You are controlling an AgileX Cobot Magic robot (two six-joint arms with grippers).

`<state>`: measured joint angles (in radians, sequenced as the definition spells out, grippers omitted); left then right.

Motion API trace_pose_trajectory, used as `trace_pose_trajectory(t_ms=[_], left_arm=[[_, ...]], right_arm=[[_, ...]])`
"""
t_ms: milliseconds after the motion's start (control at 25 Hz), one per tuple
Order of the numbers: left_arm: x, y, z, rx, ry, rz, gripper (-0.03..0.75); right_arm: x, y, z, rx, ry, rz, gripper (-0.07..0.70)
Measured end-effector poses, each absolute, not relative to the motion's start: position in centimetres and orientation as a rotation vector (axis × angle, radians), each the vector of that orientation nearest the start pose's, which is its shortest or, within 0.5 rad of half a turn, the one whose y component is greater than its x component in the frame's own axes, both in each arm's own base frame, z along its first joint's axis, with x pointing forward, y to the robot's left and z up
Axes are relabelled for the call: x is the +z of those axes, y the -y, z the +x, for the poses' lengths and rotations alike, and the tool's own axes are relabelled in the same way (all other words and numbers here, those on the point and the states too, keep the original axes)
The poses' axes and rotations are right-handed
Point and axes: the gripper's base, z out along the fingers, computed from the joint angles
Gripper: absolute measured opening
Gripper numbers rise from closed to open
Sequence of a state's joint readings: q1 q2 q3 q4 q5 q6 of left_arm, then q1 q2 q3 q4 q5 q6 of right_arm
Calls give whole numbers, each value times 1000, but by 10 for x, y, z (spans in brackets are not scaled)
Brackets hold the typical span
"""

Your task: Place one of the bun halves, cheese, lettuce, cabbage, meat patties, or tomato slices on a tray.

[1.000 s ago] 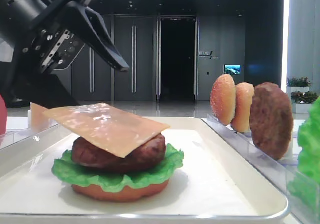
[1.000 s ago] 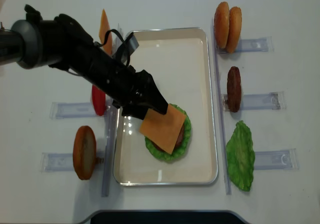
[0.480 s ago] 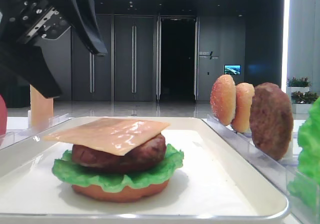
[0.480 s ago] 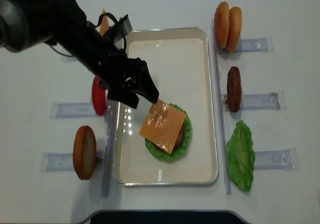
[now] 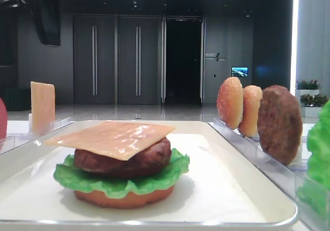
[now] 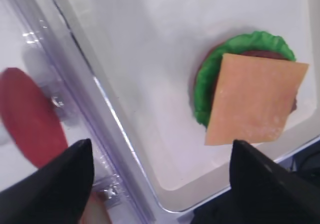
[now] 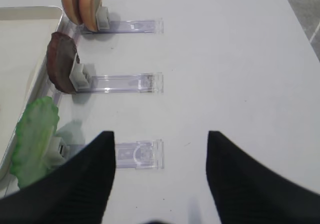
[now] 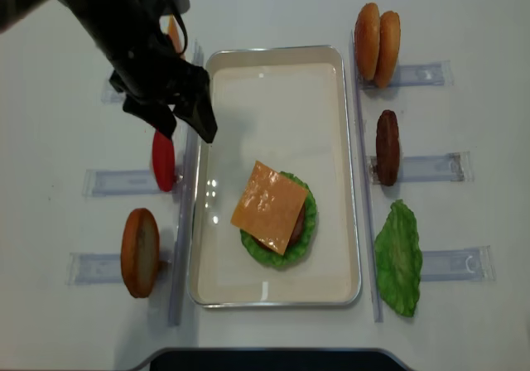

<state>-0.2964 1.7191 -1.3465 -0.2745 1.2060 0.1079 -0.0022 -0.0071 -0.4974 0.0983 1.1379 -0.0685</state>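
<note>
A square pale-orange cheese (image 8: pixel 269 195) slice lies flat on top of a stack on the cream tray (image 8: pixel 273 73). Under it sit a brown meat patty (image 5: pixel 149 159), ruffled lettuce (image 5: pixel 118 182) and a bun half (image 5: pixel 124 199). My left gripper (image 8: pixel 186 129) hangs open and empty above the tray's left rim, up and left of the stack. In the left wrist view the gripper (image 6: pixel 160 143) frames the tray (image 6: pixel 150 59), with the cheese (image 6: pixel 255 99) off to the right. My right gripper (image 7: pixel 160 134) stands open over bare table.
On clear racks right of the tray stand two bun halves (image 8: pixel 377 33), a patty (image 8: pixel 387 147) and a lettuce leaf (image 8: pixel 399 259). On the left are a red tomato slice (image 8: pixel 163 161), a bun half (image 8: pixel 139 252) and an upright cheese slice (image 5: pixel 42 107).
My left gripper let go of the cheese, opened wider and drew back up and to the left. The cheese, tilted a second ago, now rests flat on the patty.
</note>
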Motion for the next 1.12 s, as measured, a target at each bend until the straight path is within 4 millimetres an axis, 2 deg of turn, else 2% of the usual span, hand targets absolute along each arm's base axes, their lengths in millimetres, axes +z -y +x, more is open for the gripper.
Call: trace_pose_trajectory(t_ms=[280,680,800,960,1120], left_arm=[[274,109,324,-194,-2978,461,647],[274,92,329,57,-2964,439,633],[274,84,331,76,-2967,410,626],[274,67,335,79,-2977,335,624],[274,38,340,83,-2992,208,623]], right_arm=[[271,-8,-9,77,-2112,-80,415],[271,-8,-9,77,-2112,-80,415],[271,-8,-9,77,-2112,-80,415],[271,-8,-9,77,-2112,-80,415],[271,-8,-9,77,-2112,-80,415]])
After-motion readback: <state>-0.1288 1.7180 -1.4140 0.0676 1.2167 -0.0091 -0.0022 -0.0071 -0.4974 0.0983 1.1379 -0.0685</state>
